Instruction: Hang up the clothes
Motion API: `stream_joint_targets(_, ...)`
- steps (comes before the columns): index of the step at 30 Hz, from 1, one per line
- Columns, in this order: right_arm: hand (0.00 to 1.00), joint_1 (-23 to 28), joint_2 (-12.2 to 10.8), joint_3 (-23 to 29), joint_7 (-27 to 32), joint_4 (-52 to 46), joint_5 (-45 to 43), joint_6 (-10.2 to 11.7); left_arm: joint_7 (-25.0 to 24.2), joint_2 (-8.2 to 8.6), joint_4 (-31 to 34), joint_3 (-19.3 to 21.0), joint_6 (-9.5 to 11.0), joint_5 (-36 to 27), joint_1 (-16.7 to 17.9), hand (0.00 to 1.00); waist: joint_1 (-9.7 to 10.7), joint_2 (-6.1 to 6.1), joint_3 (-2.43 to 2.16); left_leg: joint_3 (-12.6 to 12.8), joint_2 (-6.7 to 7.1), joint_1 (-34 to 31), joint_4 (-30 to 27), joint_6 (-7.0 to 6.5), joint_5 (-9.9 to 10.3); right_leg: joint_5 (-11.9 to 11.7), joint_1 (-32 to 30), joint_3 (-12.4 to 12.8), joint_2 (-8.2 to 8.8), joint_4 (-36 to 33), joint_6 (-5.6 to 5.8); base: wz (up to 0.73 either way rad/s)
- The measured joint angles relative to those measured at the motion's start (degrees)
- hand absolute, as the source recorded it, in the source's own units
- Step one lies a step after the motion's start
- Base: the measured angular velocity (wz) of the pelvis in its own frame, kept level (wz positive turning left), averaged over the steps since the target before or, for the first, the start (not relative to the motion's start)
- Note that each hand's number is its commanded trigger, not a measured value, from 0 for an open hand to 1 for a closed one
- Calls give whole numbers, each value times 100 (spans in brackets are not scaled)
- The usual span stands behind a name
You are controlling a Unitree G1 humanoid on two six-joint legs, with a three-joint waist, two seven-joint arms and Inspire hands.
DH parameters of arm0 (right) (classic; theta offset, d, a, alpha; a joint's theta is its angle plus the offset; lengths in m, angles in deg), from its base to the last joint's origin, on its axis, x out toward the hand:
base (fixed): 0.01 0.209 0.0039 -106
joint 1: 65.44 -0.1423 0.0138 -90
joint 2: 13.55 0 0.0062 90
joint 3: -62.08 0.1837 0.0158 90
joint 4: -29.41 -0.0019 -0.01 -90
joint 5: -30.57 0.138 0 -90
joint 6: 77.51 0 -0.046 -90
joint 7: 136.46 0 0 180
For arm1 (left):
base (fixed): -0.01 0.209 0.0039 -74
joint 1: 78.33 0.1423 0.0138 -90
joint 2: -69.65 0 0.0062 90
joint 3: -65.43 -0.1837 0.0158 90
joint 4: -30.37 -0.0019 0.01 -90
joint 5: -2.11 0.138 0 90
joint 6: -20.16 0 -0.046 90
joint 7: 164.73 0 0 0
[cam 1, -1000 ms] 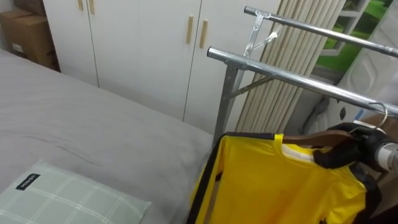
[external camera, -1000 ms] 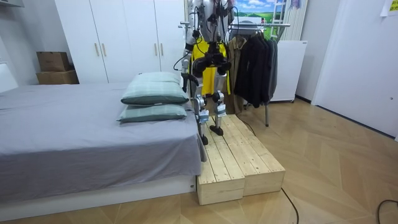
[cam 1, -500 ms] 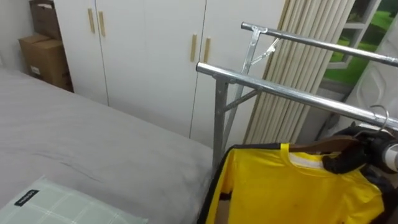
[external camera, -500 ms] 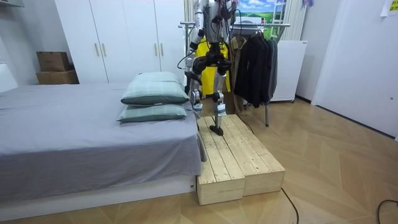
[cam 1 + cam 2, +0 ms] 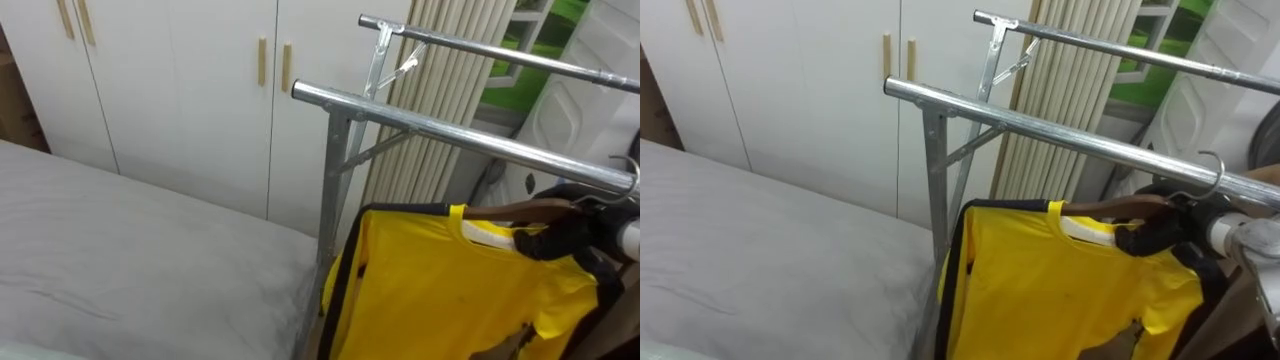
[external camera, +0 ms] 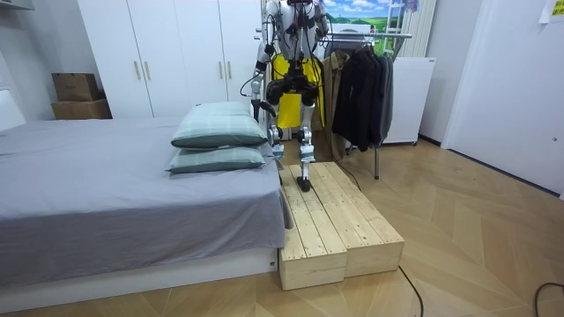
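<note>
Right eye view: right robot hand [image 5: 1155,238] at 3 o'clock, dark fingers clenched round the wooden hanger [image 5: 1110,205] that carries the yellow shirt [image 5: 1060,290]. Shirt hangs at 4 o'clock, just under the front rail [image 5: 1040,130]. Hanger hook [image 5: 1212,170] is right at that rail; cannot tell if it rests on it. Rear rail [image 5: 1120,52] at 1 o'clock, white wardrobe [image 5: 790,80] at 10, grey bed [image 5: 760,260] at 8. Room view: robot stands on the wooden platform [image 6: 335,220] facing the rack, dark coats [image 6: 361,88] at its 3 o'clock. Left robot hand [image 6: 255,99] hangs by its side, open.
</note>
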State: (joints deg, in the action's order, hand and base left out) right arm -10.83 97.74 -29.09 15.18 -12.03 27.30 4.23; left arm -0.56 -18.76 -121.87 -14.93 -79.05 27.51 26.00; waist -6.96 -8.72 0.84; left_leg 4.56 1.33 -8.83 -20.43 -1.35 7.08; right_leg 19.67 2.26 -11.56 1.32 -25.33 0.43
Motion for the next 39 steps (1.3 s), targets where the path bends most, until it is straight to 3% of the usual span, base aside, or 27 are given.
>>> stream_joint_targets(2, 100, -18, 60, 0, 11, 8, 54, 67, -13, 23, -5, -86, -1, -1, -82, 0, 5, 127, 3, -5, -71, -154, -152, 13, -8, -83, 86, -121, -88, 355, -147, -8)
stream_joint_targets(4, 100, -24, 77, -9, 14, 11, 68, 57, -37, 26, -4, -98, -1, -15, -132, 0, 19, 198, -4, -11, -164, -254, -224, 61, -42, -101, 55, -179, -127, 469, -181, -9)
stream_joint_targets(6, 100, -14, 77, -11, 12, 12, 55, 53, -66, 28, -11, -97, -2, -17, -122, 0, 18, 196, -5, -4, -171, -249, -211, 81, -64, -57, 39, -159, -137, 494, -191, -17)
stream_joint_targets(8, 100, 32, 77, -11, 10, 14, 56, 24, -66, 27, -12, -97, 2, -16, -102, 0, 29, 168, -23, -9, -151, -246, -133, 72, -136, -94, 35, -170, -136, 557, -370, -4)
stream_joint_targets(9, 100, 31, 92, -10, 28, 17, 56, -9, -65, 27, -10, -92, 1, -16, -100, 0, 40, 148, -29, -4, -143, -247, -92, 72, -169, -182, 18, -178, -131, 573, -546, 0)
stream_joint_targets(10, 100, 32, 94, -10, 45, 29, 56, -10, -58, 16, -10, -87, 0, -15, -97, 0, 40, 119, -34, 1, -137, -248, -77, 80, -188, -193, 9, -183, -132, 580, -583, 0)
stream_joint_targets(13, 100, 66, 94, -10, 45, 32, 51, -13, -24, 10, -11, -67, -2, -13, -86, 0, 33, 51, -66, -2, -115, -233, -52, 92, -214, -203, 21, -191, -132, 607, -611, 0)
stream_joint_targets(17, 100, 113, 93, -13, 16, 32, 55, -13, 51, 9, -10, -66, -2, -17, -62, 0, 1, 17, -59, -4, -93, -108, 32, 108, -225, -207, 134, -185, -126, 683, -617, 0)
stream_joint_targets(20, 100, 112, 93, -14, -34, 85, 60, -5, 98, 4, 33, -66, -1, -17, -59, 0, -8, -18, -43, -8, -90, -69, 79, 130, -239, -213, 180, -198, -128, 741, -628, 0)
stream_joint_targets(25, 100, 104, 93, -41, -113, 331, 43, 86, 119, -42, 281, -76, 1, -3, -64, 0, -73, -153, 26, -13, -103, -88, 75, 138, -245, -221, 176, -199, -153, 781, -645, 0)
stream_joint_targets(28, 100, 105, 92, -42, -127, 461, 45, 85, 119, -42, 395, -77, 0, -5, -66, 0, -112, -197, 34, -2, -105, -102, 59, 137, -243, -231, 175, -202, -155, 804, -643, 0)
stream_joint_targets(34, 100, 107, 66, -219, -122, 532, 51, 66, 136, -43, 544, -216, 2, -11, -80, 0, -130, -166, 69, -12, -164, -156, 16, 137, -244, -348, 196, -200, -228, 951, -648, -2)
stream_joint_targets(39, 100, 106, 60, -406, 3, 704, 59, 86, 141, -86, 693, -430, 6, -105, -107, 0, -238, -161, 72, -16, -197, -152, -44, 137, -241, -362, 224, -178, -252, 962, -659, -1)
